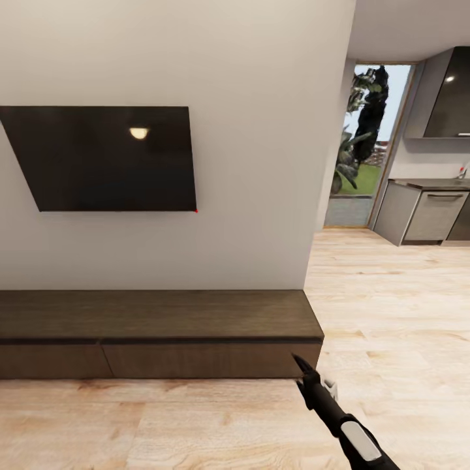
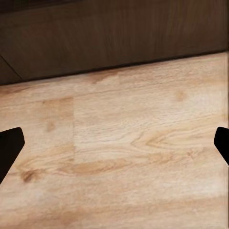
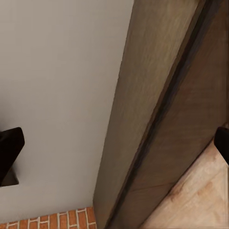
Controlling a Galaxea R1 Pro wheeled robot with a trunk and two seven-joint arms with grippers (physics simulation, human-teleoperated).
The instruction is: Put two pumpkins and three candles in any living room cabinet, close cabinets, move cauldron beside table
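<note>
- Along the pale wall under the television (image 1: 108, 158) runs the cabinet (image 1: 156, 333), long, low and dark brown, its fronts flush and shut as far as I can see; no pumpkin, candle or pot shows anywhere around it.
- The right gripper (image 1: 301, 364) hangs near the cabinet's right end, just in front of the drawer face and above the plank floor (image 1: 196, 424); whether it touches the wood I cannot tell.
- From the right wrist, the cabinet's top and front (image 3: 157, 105) run slantwise past the wall, with a patch of brick (image 3: 57, 222) at one corner; the dark fingertips (image 3: 8, 152) sit far apart at the frame's edges, so the fingers look released and hold nothing.
- The left gripper (image 2: 114, 145) looks down at bare floor just in front of the cabinet's base (image 2: 109, 38); its tips stand wide apart too, empty.
- Beyond the wall's corner lies a kitchen (image 1: 431, 209) with grey units and a glass door (image 1: 365, 143).
- My guess is the robot is lining up to pull a front open; the risk is that the fingers slide off the flat face, since no handle shows, or that the arm knocks the cabinet's corner as the base moves; opening too little would also leave no room to drop things in.
</note>
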